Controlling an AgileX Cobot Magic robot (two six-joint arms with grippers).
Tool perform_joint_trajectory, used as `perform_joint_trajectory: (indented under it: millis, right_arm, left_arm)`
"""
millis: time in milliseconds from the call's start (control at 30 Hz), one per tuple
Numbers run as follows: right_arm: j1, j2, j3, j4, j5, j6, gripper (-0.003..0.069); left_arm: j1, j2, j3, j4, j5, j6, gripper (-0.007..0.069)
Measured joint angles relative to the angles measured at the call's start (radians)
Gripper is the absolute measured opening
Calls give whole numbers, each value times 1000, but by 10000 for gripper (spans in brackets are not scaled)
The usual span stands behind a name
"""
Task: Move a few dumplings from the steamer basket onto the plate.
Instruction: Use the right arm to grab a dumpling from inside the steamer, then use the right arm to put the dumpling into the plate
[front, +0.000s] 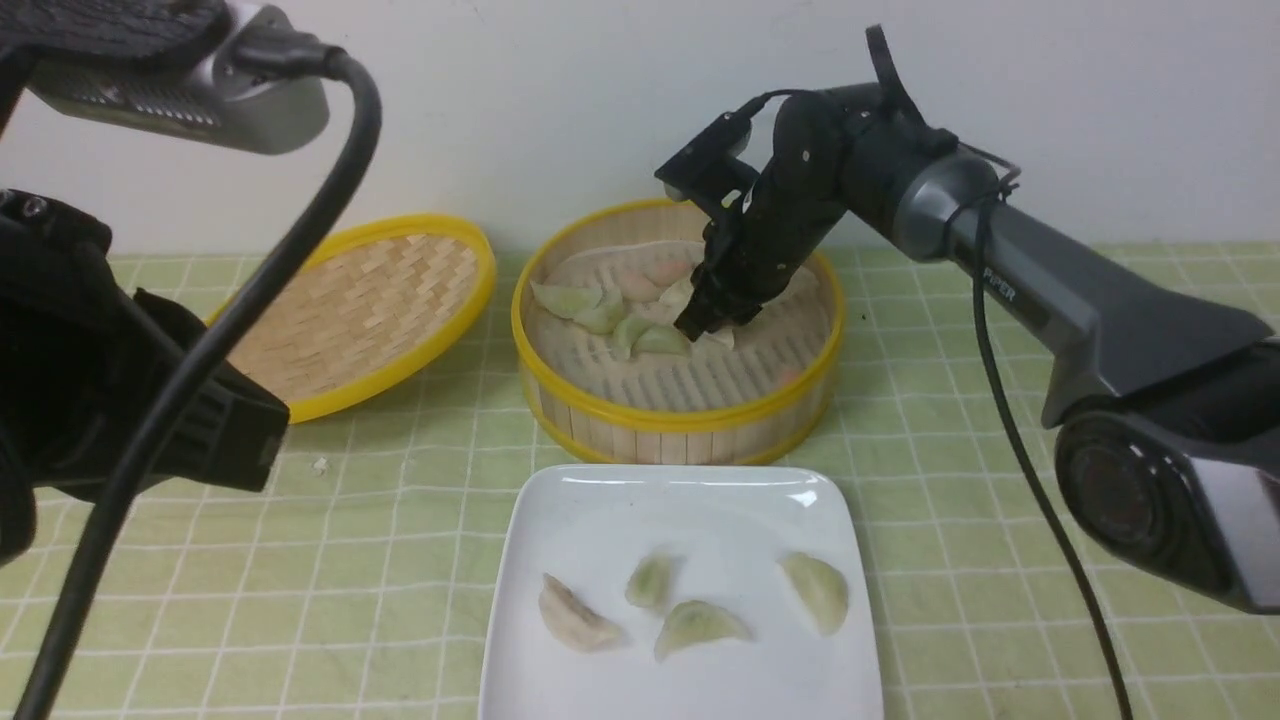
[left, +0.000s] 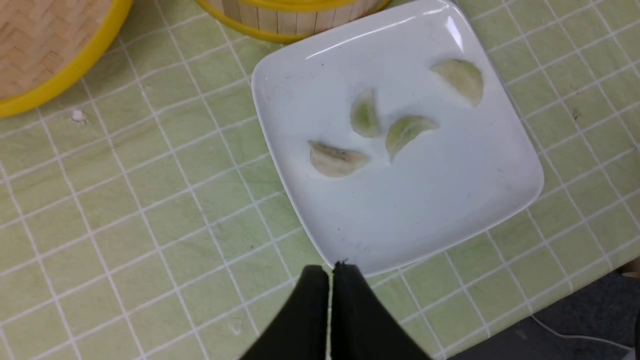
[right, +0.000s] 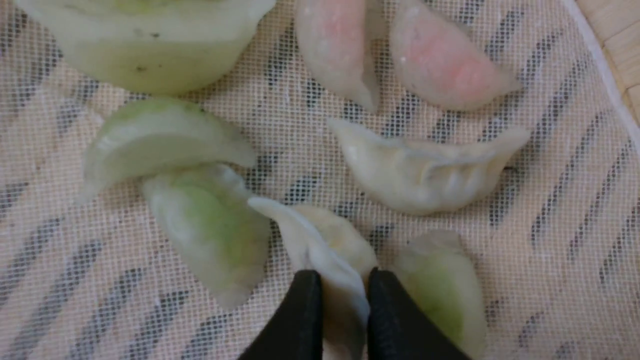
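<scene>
The steamer basket (front: 680, 420) stands at the back middle with several dumplings (front: 570, 298) on its whitish mesh liner (right: 550, 200). My right gripper (front: 700, 325) reaches down into it. In the right wrist view this gripper (right: 342, 277) is shut on a cream dumpling (right: 320, 240), which lies between a green dumpling (right: 210, 230) and another green one (right: 445, 285). The white plate (front: 600, 510) sits in front of the basket and holds several dumplings (front: 578, 617). My left gripper (left: 330, 270) is shut and empty, hovering high to the left of the plate (left: 425, 200).
The shallow woven lid (front: 360, 310) leans at the back left beside the basket. A green checked cloth (front: 400, 560) covers the table. A small white crumb (front: 320, 464) lies on it. The table edge (left: 575, 320) shows near the plate. A wall rises behind.
</scene>
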Motion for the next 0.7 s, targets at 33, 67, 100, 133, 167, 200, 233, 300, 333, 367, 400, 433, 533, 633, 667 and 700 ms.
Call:
perform_joint_trajectory:
  millis: [33, 67, 100, 133, 167, 200, 233, 300, 333, 367, 400, 433, 533, 633, 667, 700]
  right_arm:
    - [2, -6, 0, -10, 12, 13, 87]
    - [4, -13, 0, -16, 24, 22, 89]
    - [6, -25, 0, -21, 40, 35, 89]
    - [6, -41, 0, -22, 57, 46, 89]
    - [6, -59, 0, -25, 77, 58, 89]
    - [6, -80, 0, -25, 97, 67, 89]
    - [6, -102, 0, -25, 111, 74, 89]
    - [6, -140, 0, -24, 119, 85, 89]
    - [5, -163, 0, -22, 122, 93, 89]
    - [5, -181, 1, -19, 123, 99, 89]
    - [5, -200, 9, -17, 123, 106, 89]
    - [5, -235, 32, -12, 123, 118, 89]
    - [5, -369, 185, 15, 121, 137, 89]
    - [5, -543, 433, 75, 120, 141, 89]
    - [5, -592, 509, 93, 120, 141, 89]
    - [5, -651, 605, 128, 120, 141, 89]
  left_arm:
    - [0, 0, 0, 0, 0, 0, -6]
    - [0, 0, 0, 0, 0, 0, -6]
    - [0, 0, 0, 0, 0, 0, -6]
    - [0, 0, 0, 0, 0, 0, -6]
    - [0, 0, 0, 0, 0, 0, -6]
    - [0, 0, 0, 0, 0, 0, -6]
    - [0, 0, 0, 0, 0, 0, -6]
    - [0, 0, 0, 0, 0, 0, -6]
    - [0, 0, 0, 1, 0, 0, -6]
    - [0, 0, 0, 1, 1, 0, -6]
    - [0, 0, 0, 1, 1, 0, -6]
    - [0, 0, 0, 1, 1, 0, -6]
    - [0, 0, 0, 0, 1, 0, -6]
    - [0, 0, 0, 0, 1, 0, -6]
    - [0, 0, 0, 0, 1, 0, -6]
    - [0, 0, 0, 0, 1, 1, -6]
